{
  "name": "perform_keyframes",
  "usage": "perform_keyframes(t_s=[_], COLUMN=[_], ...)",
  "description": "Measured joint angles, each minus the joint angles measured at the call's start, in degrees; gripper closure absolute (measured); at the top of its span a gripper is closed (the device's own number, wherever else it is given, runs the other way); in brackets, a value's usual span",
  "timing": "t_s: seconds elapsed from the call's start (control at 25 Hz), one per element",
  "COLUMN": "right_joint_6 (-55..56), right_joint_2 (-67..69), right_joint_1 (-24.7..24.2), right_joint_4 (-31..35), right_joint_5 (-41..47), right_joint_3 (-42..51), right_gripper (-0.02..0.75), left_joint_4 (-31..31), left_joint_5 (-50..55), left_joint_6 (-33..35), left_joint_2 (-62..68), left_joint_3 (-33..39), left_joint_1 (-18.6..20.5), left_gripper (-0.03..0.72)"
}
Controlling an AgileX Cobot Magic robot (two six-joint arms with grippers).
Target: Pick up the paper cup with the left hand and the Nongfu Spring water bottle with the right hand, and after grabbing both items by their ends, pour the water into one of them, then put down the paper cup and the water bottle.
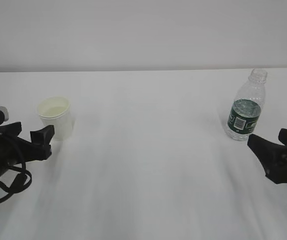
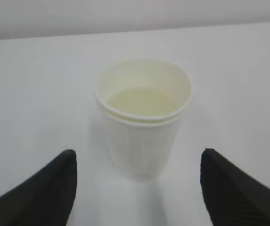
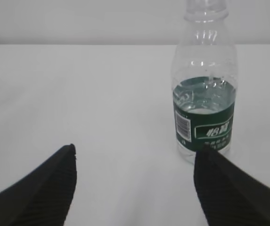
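The cup (image 1: 55, 117) stands near the table's (image 1: 148, 165) left edge, the bottle (image 1: 246, 107) near its right edge. Both grippers, left (image 1: 33, 136) and right (image 1: 276, 146), are wide open and hold nothing. The cup looks light and squashy; grip low, gently. The bottle looks thin and slippery; grip its label.

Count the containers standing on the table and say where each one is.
2. The paper cup stands at the left, before the open left gripper. The water bottle stands at the right, beyond the open right gripper.
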Motion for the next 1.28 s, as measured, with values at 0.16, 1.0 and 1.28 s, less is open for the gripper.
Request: perform_keyframes(t_s=[0.16, 1.0, 1.28], right_joint_6=[1.7, 5.6, 5.9], right_joint_2=[0.0, -23.5, -36.9], right_joint_1=[0.0, 0.0, 0.0], right_joint_4=[0.2, 1.2, 1.2], right_joint_5=[0.0, 27.6, 38.5], right_joint_3=[-3.5, -19.9, -19.9], right_gripper=[0.147, 0.148, 0.148], left_joint_4=[-0.4, -7.3, -7.5], left_joint_5=[0.0, 8.3, 17.2], left_joint_6=[0.0, 4.4, 4.8], left_joint_2=[-5.3, -35.6, -44.3], left_joint_3=[0.0, 0.6, 0.6], left_joint_1=[0.0, 0.0, 0.0], left_gripper=[0.100, 0.101, 0.101])
